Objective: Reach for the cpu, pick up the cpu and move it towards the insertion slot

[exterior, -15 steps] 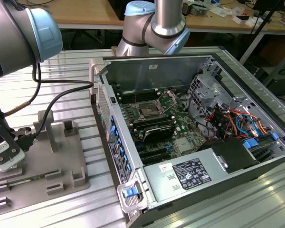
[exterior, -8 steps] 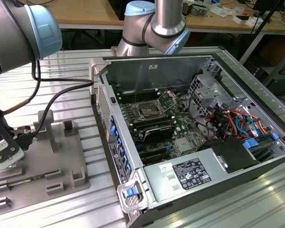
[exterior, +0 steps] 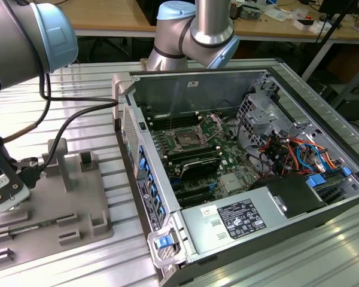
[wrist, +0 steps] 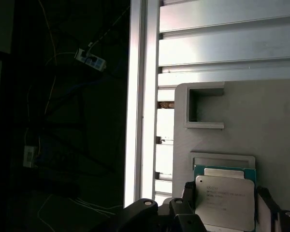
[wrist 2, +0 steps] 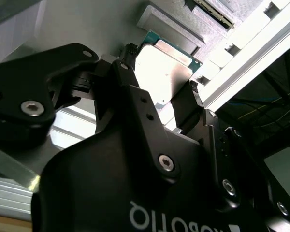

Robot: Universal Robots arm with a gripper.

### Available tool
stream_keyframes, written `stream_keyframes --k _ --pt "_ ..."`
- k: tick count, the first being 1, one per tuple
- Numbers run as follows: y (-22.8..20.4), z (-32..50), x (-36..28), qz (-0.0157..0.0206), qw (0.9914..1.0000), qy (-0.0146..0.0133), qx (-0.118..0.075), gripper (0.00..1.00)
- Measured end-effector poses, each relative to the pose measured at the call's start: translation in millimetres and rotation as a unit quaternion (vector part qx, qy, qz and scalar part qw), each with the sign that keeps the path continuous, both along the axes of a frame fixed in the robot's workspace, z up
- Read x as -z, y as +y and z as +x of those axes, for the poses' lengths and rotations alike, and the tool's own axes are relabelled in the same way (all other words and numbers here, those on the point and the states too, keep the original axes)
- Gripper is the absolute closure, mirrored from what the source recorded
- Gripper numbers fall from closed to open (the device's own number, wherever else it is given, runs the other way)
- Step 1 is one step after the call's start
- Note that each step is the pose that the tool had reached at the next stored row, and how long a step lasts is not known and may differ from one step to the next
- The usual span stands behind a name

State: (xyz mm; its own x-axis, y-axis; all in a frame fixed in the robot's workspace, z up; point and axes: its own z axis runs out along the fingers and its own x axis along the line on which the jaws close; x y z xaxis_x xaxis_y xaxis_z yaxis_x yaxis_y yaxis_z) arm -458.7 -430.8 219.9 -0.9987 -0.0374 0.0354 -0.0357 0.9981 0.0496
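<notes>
In both wrist views the cpu point(wrist 2: 162, 72) point(wrist: 225, 200), a flat square chip with a pale metal top and a thin green rim, lies in a shallow recess of the grey fixture plate point(wrist: 261, 116). My gripper point(wrist 2: 160, 72) point(wrist: 225, 193) straddles it, closed on it, with one black finger point(wrist 2: 129, 52) against one edge and the other finger point(wrist 2: 187, 99) against the opposite edge. In the exterior view the gripper point(exterior: 1, 190) hangs over the fixture plate point(exterior: 78, 203) at that view's left and hides the chip. The insertion slot point(exterior: 185, 141), a silver-framed socket, sits on the motherboard inside the open computer case.
The open computer case point(exterior: 263, 78) takes up the exterior view's right, with memory slots, cables point(exterior: 293, 152) and a power supply point(exterior: 239, 218) inside. Raised grey posts point(exterior: 57, 158) stand on the fixture plate. The ribbed aluminium table point(exterior: 84, 95) ends at an edge rail point(wrist: 142, 96) close to the gripper.
</notes>
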Motion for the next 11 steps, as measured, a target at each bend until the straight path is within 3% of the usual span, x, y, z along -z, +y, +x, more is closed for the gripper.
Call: stream_keyframes --k 11 --pt "0.0 0.1 -8.7 0.0 1.0 0.0001 0.0 0.45"
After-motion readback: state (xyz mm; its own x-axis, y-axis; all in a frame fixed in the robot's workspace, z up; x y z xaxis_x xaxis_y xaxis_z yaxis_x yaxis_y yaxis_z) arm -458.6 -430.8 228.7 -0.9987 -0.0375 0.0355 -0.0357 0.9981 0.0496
